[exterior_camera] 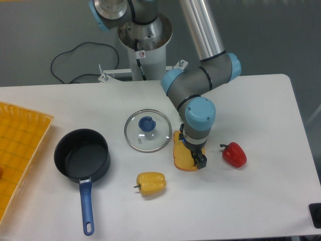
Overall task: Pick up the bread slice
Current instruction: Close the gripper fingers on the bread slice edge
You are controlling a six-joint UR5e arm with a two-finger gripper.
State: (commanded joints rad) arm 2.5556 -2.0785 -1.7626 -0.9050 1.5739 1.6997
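Note:
The bread slice [181,154] lies flat on the white table, pale orange with a darker crust, just right of the glass lid. My gripper [196,157] points straight down over the slice's right edge. One dark finger [200,161] shows at the slice's lower right corner. The blue wrist hides most of the other finger; the jaws stand open, but I cannot tell whether they touch the bread.
A glass lid with a blue knob [147,130] lies left of the slice. A yellow pepper [151,184] sits in front, a red pepper [234,154] to the right. A black pot with a blue handle [82,160] and a yellow basket [20,150] stand at the left.

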